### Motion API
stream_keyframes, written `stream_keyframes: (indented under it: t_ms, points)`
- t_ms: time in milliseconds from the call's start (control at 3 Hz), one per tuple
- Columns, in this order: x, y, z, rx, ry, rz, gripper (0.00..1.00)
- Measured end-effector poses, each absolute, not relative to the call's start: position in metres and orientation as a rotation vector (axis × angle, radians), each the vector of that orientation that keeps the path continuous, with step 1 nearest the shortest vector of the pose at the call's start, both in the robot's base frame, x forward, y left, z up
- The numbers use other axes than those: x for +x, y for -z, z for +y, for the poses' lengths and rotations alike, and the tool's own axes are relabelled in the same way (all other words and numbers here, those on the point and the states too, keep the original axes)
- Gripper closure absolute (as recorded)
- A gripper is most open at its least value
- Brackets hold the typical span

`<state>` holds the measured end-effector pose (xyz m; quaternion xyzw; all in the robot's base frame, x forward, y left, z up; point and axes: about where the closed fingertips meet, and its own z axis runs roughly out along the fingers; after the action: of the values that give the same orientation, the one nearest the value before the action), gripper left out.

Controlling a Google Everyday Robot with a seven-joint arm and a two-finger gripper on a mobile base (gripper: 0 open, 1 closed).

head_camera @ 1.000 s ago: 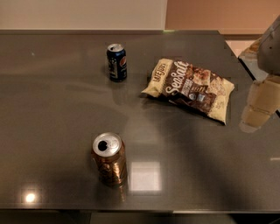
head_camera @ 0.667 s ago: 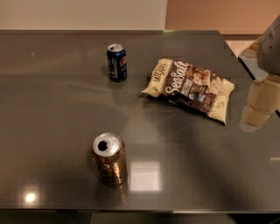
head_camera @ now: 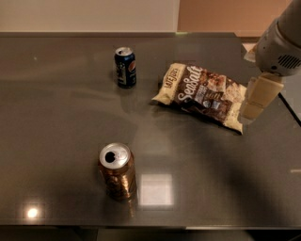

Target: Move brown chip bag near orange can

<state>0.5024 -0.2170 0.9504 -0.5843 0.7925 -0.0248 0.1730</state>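
We had a single camera, set high above the near edge of the table [head_camera: 56, 94] and tilted down across it toward the far wall [head_camera: 89, 14], taking in nearly the whole top. The gripper [head_camera: 254, 101] hung at the view's right edge.

Upright blue Pepsi can [head_camera: 125, 67], glossy dark table [head_camera: 56, 122], pale wall [head_camera: 84, 14] behind

The gripper [head_camera: 252, 104] hangs just beside the bag [head_camera: 200, 93]; the orange can [head_camera: 117, 172] stands well apart on the table [head_camera: 56, 117].

"SeaSalt" on brown chip bag [head_camera: 203, 94]; possibly Pepsi on blue can [head_camera: 125, 68]
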Motion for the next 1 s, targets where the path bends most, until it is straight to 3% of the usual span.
stream_keyframes:
  t_ms: [1000]
  points:
    - [0.597, -0.888, -0.242, -1.525, -0.018, 2.317, 0.00]
